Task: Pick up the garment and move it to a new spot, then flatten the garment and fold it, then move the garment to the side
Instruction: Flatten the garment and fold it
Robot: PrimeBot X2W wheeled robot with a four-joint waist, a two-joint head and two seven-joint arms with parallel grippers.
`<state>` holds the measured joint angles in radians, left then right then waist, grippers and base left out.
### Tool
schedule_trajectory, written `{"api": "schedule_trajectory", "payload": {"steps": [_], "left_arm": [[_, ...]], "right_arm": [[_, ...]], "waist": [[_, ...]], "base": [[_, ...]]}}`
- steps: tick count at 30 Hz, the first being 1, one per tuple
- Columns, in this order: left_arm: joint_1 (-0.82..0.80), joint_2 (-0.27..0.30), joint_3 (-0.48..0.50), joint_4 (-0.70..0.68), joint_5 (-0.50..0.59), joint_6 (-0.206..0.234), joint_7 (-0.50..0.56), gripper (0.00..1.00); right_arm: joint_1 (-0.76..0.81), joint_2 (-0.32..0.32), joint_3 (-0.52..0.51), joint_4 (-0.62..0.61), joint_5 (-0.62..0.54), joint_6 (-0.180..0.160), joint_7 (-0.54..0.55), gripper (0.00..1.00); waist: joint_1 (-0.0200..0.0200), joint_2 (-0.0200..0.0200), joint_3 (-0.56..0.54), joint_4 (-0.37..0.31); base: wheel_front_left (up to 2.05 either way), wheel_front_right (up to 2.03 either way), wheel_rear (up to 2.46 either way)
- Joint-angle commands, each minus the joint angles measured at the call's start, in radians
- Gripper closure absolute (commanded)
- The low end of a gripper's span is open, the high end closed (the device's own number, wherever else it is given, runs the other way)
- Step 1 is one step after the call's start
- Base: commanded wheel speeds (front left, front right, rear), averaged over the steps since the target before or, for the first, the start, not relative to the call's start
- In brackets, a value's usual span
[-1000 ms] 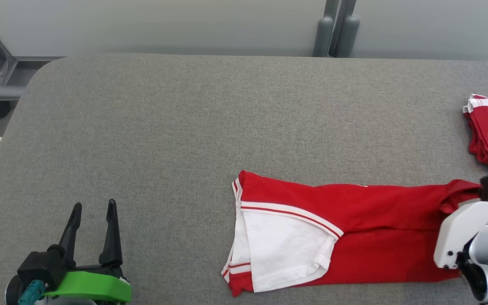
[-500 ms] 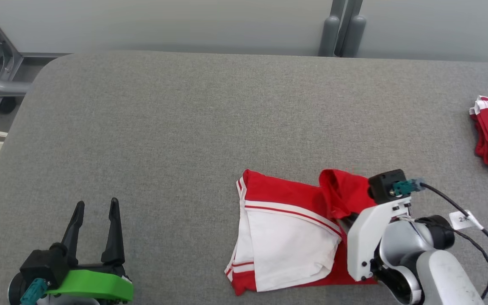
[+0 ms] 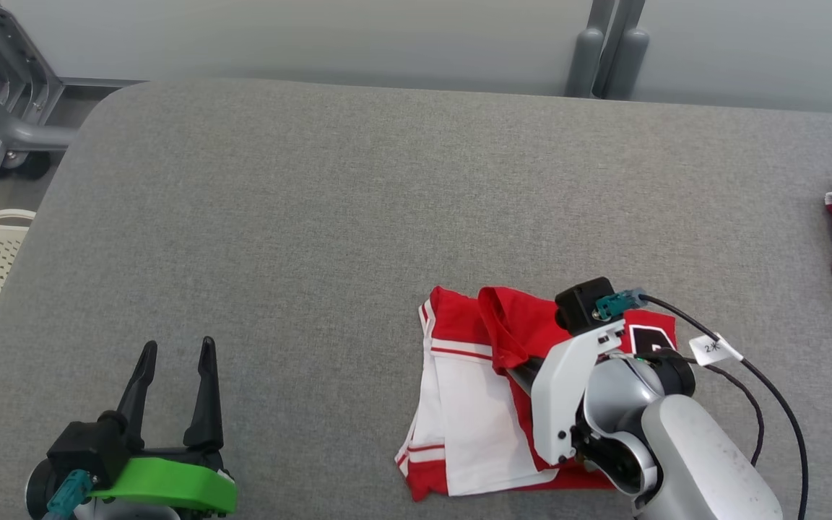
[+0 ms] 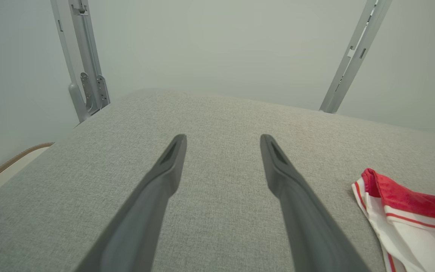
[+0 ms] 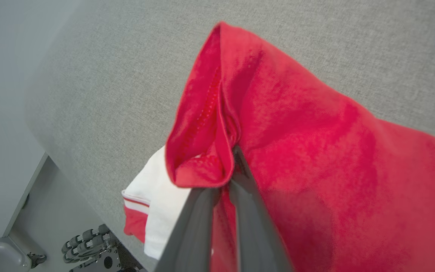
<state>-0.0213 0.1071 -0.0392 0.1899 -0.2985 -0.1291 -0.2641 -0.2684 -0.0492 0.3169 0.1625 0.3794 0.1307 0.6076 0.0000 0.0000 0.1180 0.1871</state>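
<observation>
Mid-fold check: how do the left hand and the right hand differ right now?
The left hand is open and empty; the right hand is shut on a red edge of the red and white garment. The left hand is over bare grey table, apart from the cloth; the right hand is above the garment, holding that edge lifted over the rest. Both have two long dark fingers.

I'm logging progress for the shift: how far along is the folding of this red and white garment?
Done: the garment lies flattened on the table, apparently already narrowed lengthwise. In hand: the right gripper is shut on its red end, held doubled back over the rest. Left: laying that fold down, then moving the garment aside. The left gripper stands open, apart from it.
</observation>
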Motion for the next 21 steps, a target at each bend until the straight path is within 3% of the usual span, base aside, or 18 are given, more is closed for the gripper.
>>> {"api": "schedule_trajectory", "payload": {"steps": [1,15,16,17,21], "left_arm": [[-0.011,0.006,-0.001,0.0,-0.005,-0.002,0.0,0.0],[-0.042,0.001,-0.017,0.01,-0.009,-0.002,0.0,0.0],[-0.042,0.0,-0.016,0.01,-0.009,-0.002,0.0,0.0],[-0.042,-0.001,-0.015,0.01,-0.008,-0.002,0.0,0.0],[-0.038,-0.003,-0.007,0.011,-0.007,-0.002,0.0,0.0]], "right_arm": [[-0.016,-0.003,0.006,0.009,0.011,0.0,-0.008,1.0],[-0.135,-0.002,0.098,0.214,0.082,0.0,-0.097,1.0],[-0.139,-0.003,0.1,0.225,0.086,0.0,-0.103,0.55],[-0.142,-0.002,0.103,0.234,0.094,0.0,-0.108,0.0],[-0.151,-0.003,0.118,0.238,0.148,0.0,-0.119,0.0]], "waist": [[0.0,0.0,0.002,0.004],[0.0,0.0,0.04,0.046],[0.0,0.0,0.042,0.048],[0.0,0.0,0.042,0.049],[0.0,0.0,0.041,0.047]], "base": [[0.0,0.0,0.0],[0.0,0.0,0.0],[0.0,0.0,0.0],[0.0,0.0,0.0],[0.0,0.0,0.0]]}}
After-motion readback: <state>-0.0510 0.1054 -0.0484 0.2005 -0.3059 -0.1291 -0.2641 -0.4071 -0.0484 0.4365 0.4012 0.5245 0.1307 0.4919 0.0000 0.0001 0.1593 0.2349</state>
